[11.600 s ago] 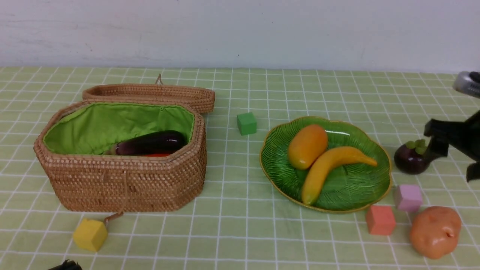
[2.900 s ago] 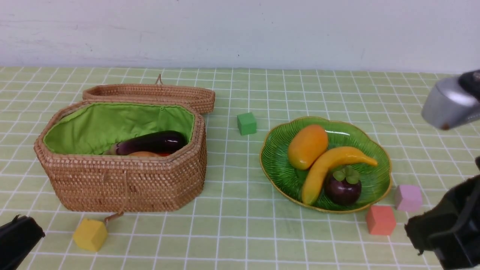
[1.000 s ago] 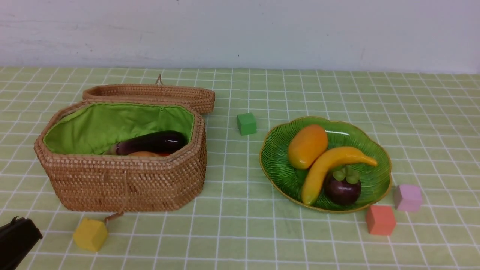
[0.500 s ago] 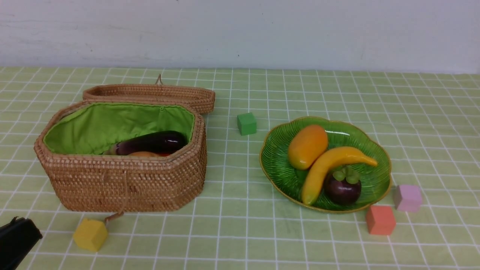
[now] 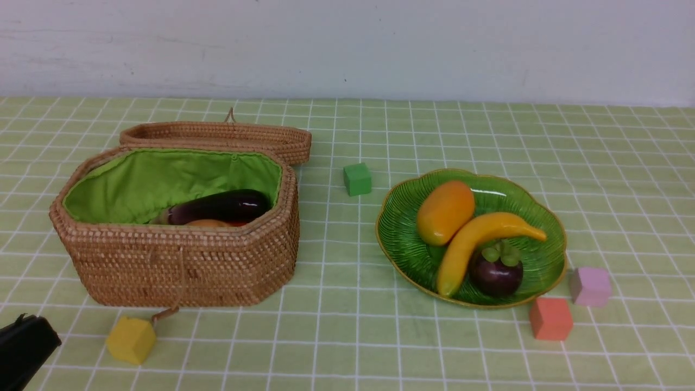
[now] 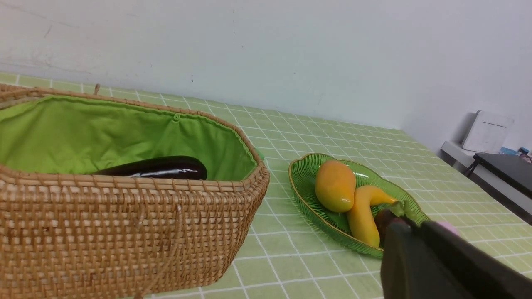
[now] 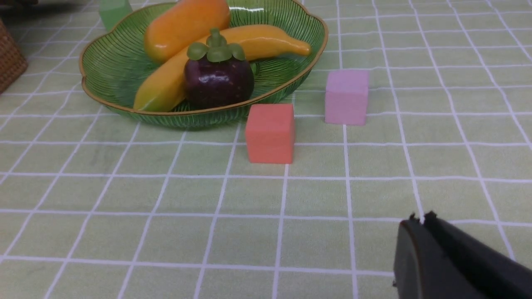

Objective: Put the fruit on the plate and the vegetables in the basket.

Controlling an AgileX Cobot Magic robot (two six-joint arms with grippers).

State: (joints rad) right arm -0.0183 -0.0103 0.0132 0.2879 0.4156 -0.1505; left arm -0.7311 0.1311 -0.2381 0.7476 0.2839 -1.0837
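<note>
no readable text, labels or signs (any view)

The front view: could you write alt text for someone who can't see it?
A green plate on a checked tablecloth holds a mango, banana and mangosteen. To its left, an open wicker basket holds an eggplant. Four small coloured cubes lie around them.

Little of the robot shows: the left gripper (image 5: 21, 350) is a matte black, blocky piece with a rounded corner and a small nub on its upper edge. The right gripper (image 7: 451, 261) is likewise plain matte black (two tiny notches break its tip), with a smooth curved edge.
</note>
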